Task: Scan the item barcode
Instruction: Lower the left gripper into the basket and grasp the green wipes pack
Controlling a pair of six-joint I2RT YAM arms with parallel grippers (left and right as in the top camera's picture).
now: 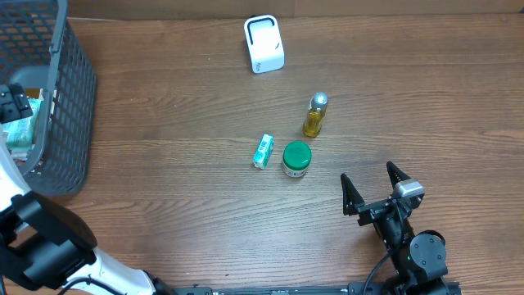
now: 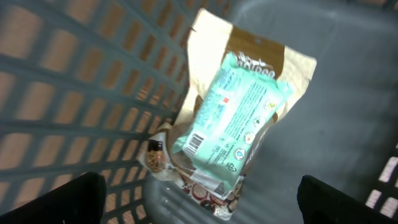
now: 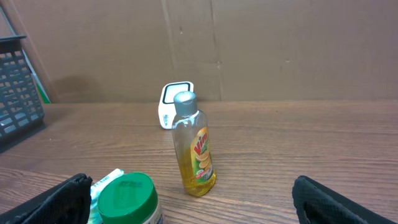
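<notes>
- Over the basket (image 1: 74,90), our left tool (image 2: 202,199) hangs wide open, empty, above the teal packet (image 2: 233,118) inside.
- Our right tool (image 1: 368,174) stands equally open, empty; we judge pickup and showing it to the scanner (image 1: 264,43) remain.

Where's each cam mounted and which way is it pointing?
Overhead: above table, looking straight down; right gripper and left arm show.
Left wrist: at the basket, looking in at a teal packet; own fingertips at bottom corners.
Right wrist: low over table, facing the back wall; own fingertips.
Overhead and right wrist share bottle, green-lidded jar, scanner.
</notes>
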